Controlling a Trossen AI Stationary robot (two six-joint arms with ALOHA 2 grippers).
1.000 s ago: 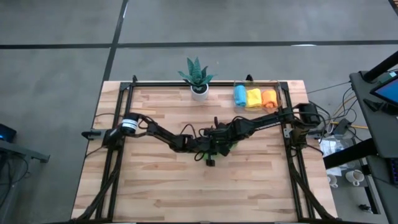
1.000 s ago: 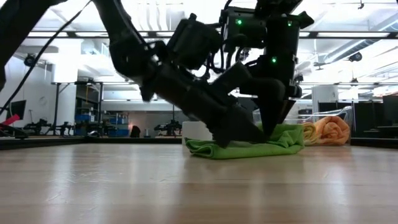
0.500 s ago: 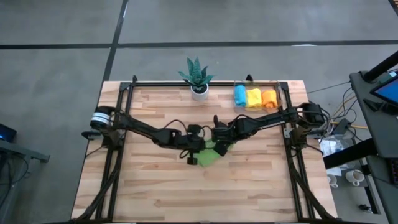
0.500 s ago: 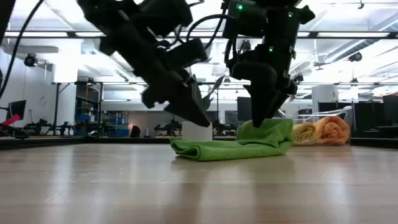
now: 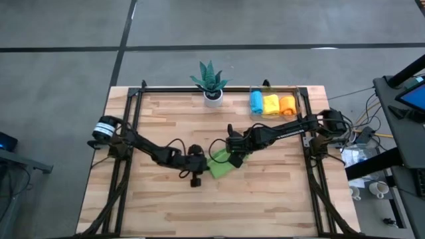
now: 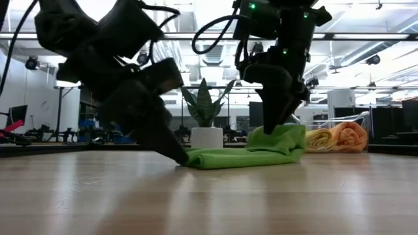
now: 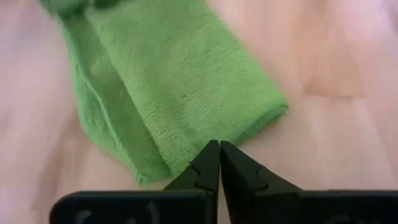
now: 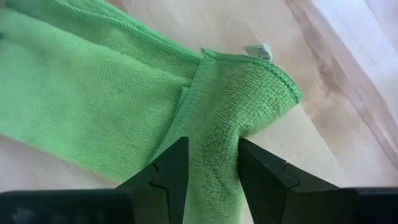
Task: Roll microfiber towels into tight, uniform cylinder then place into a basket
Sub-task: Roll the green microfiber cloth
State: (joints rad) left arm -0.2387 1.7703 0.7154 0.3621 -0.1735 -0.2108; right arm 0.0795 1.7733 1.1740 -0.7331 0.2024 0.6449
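Wooden planks made up the tabletop (image 5: pixel 166 199), framed by dark rails, with grey floor all round. On the left, the left gripper (image 7: pixel 219 163) lay low on the wood with its fingers pressed together and holding nothing, its tips just touching the near folded edge of the green microfiber towel (image 5: pixel 222 162). That towel lay near the table's middle as a flat folded strip, not yet a cylinder; in the high view its long axis ran diagonally, from the end by the left gripper up toward the right arm. The right gripper (image 8: pixel 208 180) came down on the opposite end with its fingers clamped on a raised fold of the green cloth, lifting it off the wood, as the low view showed. Both arms were therefore at the towel, one at each end, so any rolling would likely run along that diagonal. Behind stood a spiky potted plant (image 5: pixel 211 83), and to the right the clear basket (image 5: pixel 300 97) already held blue, yellow and orange rolls. A small white tag (image 8: pixel 257 51) showed at the towel's corner, but no writing on it could be read.
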